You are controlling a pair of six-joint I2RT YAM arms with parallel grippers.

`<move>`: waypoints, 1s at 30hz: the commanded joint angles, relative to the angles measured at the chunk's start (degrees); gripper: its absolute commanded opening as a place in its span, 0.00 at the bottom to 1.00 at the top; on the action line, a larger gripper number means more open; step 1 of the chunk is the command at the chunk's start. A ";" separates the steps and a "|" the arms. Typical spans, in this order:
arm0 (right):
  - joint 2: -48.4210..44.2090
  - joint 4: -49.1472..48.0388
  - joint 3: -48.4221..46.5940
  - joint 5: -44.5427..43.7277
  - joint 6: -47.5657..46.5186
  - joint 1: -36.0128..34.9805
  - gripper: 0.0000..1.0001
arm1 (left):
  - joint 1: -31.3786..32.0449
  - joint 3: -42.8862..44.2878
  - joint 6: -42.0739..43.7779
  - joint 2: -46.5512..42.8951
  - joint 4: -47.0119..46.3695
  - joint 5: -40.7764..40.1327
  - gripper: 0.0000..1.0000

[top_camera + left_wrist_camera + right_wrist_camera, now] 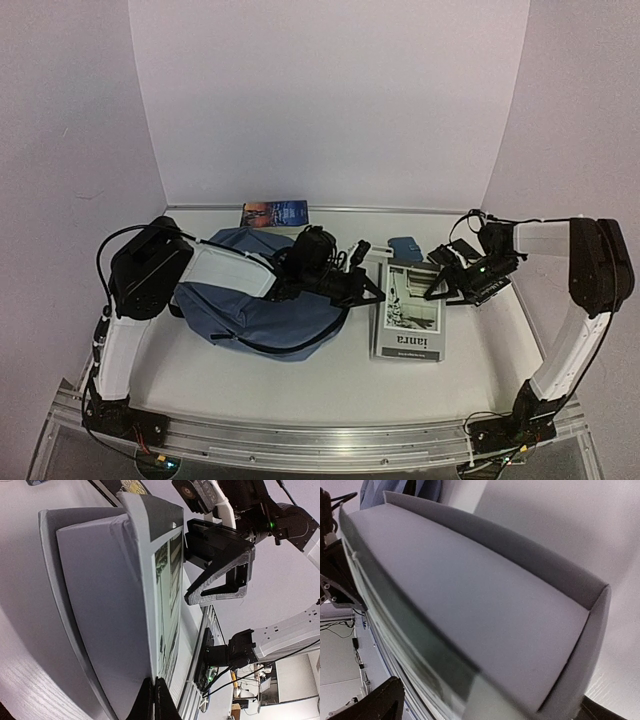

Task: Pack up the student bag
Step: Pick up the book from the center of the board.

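Observation:
The slate-blue student bag (pixel 250 305) lies on the table at left centre, under my left arm. A grey book (pixel 408 318) with a picture cover lies flat to its right. My left gripper (pixel 372 293) is shut, its tips pressed against the book's left edge. In the left wrist view the tips (pixel 154 700) meet at the cover's edge and the book (pixel 110 595) fills only part of the frame. My right gripper (pixel 440 287) is open at the book's right edge. In the right wrist view its fingers (pixel 382 700) straddle the book (pixel 470 600).
A second book with a blue and orange cover (pixel 275 213) lies by the back wall. A small blue object (pixel 405 247) and a dark item (pixel 462 247) lie behind the grey book. White walls enclose the table on three sides.

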State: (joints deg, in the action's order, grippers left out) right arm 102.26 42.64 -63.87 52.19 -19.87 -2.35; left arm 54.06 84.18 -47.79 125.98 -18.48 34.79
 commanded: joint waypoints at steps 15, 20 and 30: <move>2.05 4.07 -0.61 19.84 -3.62 -3.77 0.64 | -1.05 -5.29 -3.55 -3.54 -13.21 1.77 0.00; -3.93 4.38 -0.61 18.71 -2.35 -3.75 0.47 | -1.06 -5.99 -0.76 -6.07 -9.05 1.40 0.07; -15.32 5.80 -3.93 14.61 -0.03 -3.85 0.20 | -1.00 -8.85 13.70 -18.33 10.09 -1.74 0.62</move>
State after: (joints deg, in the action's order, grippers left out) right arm 91.43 46.49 -64.53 65.65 -20.36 -5.94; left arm 52.79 75.70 -43.12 116.77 -16.71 34.98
